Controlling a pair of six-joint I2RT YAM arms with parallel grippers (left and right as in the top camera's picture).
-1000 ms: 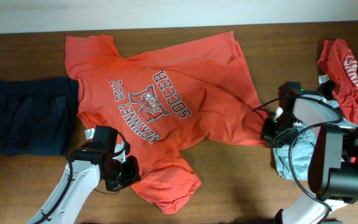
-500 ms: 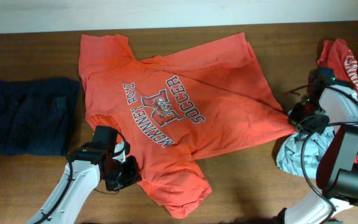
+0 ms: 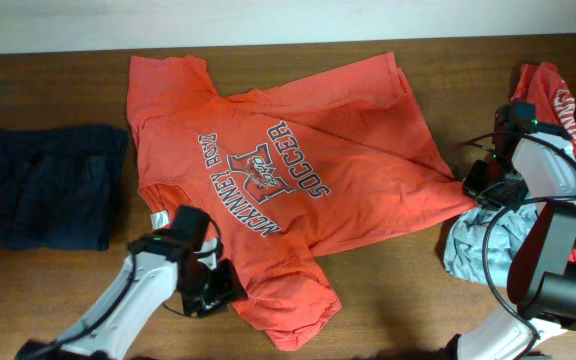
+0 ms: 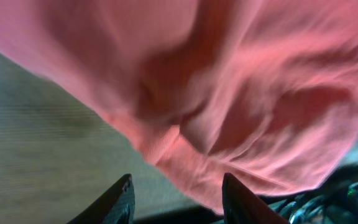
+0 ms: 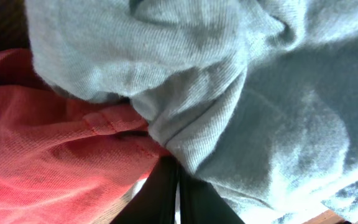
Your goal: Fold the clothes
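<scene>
A printed T-shirt (image 3: 288,170) lies spread over the middle of the bench (image 3: 388,290), neck toward the left; a folded garment (image 3: 48,185) lies just beside it on the left; a heap of garments (image 3: 563,110) sits at the right edge, a crumpled garment (image 3: 468,250) before it; the left pincer (image 3: 215,289) is at the T-shirt's front edge; the right pincer (image 3: 480,186) is at its right corner, behind the crumpled garment.

Left end effector (image 4: 176,182) parted, right (image 5: 176,180) clamped

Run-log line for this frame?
task: fold clothes | left pincer: open, at orange T-shirt near edge | right pincer: shut on T-shirt corner, beside grey garment | T-shirt: spread, print up, unfolded
</scene>
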